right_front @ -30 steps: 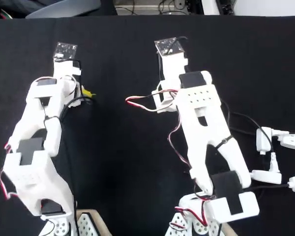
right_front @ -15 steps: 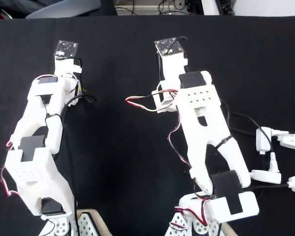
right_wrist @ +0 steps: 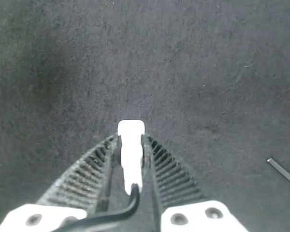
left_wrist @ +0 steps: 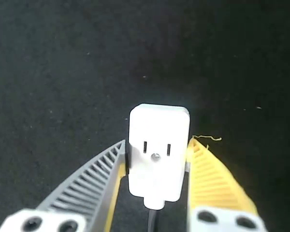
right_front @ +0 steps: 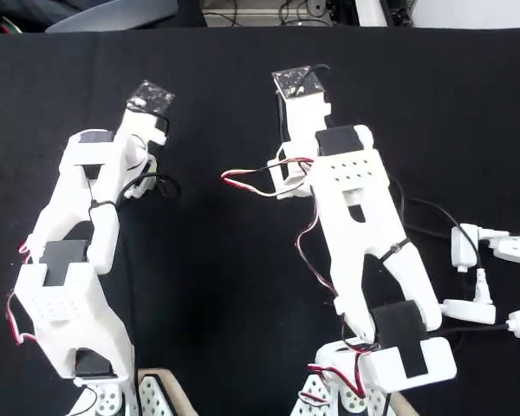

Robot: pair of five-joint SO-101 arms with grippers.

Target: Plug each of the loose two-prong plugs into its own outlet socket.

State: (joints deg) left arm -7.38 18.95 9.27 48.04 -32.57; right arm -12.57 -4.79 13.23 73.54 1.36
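My left claw (left_wrist: 158, 143) grips the white outlet socket (left_wrist: 159, 154). My right claw (right_wrist: 131, 140) pinches a white corded plug (right_wrist: 131, 157) over the black surface (right_wrist: 222, 63).

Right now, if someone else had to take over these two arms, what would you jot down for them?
Left gripper: shut on a white socket.
Right gripper: shut on a white plug, prongs hidden.
The two are apart over the black table.
Other plugs and sockets lie at the table's right edge; joined or not, I cannot tell.
Done: one pair gripped.
Left: push that pair together, then the rest.
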